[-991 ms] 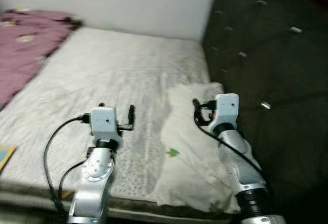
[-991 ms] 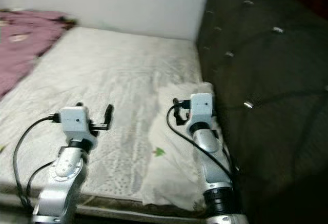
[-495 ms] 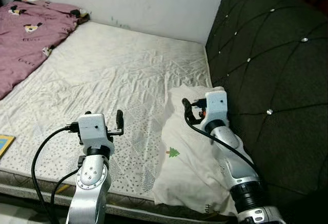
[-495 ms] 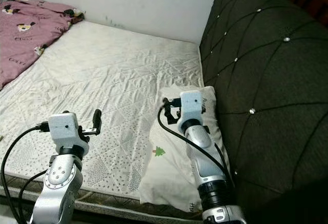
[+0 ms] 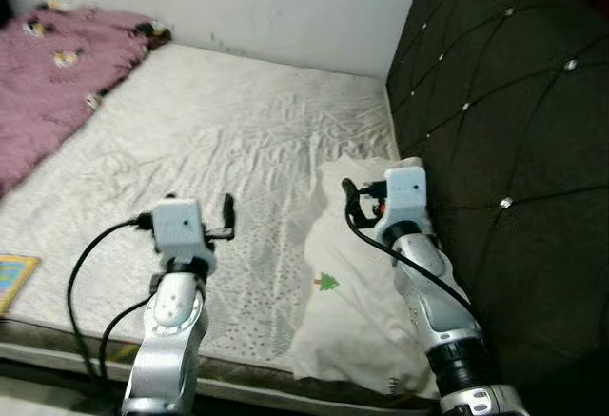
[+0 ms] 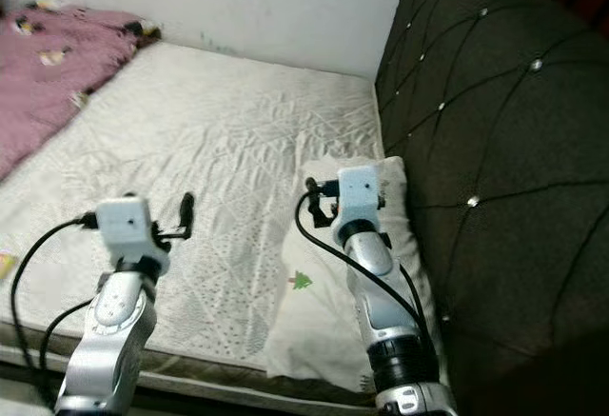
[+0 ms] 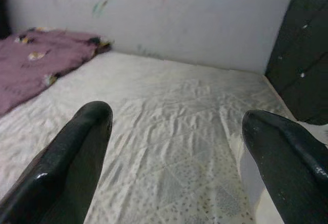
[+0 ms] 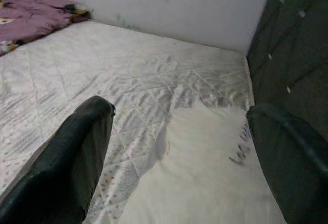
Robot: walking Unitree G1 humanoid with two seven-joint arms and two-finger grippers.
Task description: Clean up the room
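A crumpled purple blanket (image 5: 48, 83) is seen heaped at the mattress's (image 5: 228, 149) far left corner, and a book (image 5: 14, 281) at its near left edge, so tidying is judged barely begun. The left gripper (image 5: 205, 214) is held released and empty above the near edge. The right gripper (image 5: 366, 197), likewise spread and empty, is poised over the white pillow (image 5: 357, 292) lying unstraightened along the right edge beside the dark tufted headboard (image 5: 504, 130).

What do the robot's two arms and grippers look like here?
Both arms are silver metal with jointed segments. Each ends in a white boxy wrist housing, and a black cable loops from it down the arm. The left gripper and right gripper each have two long, glossy black fingers.
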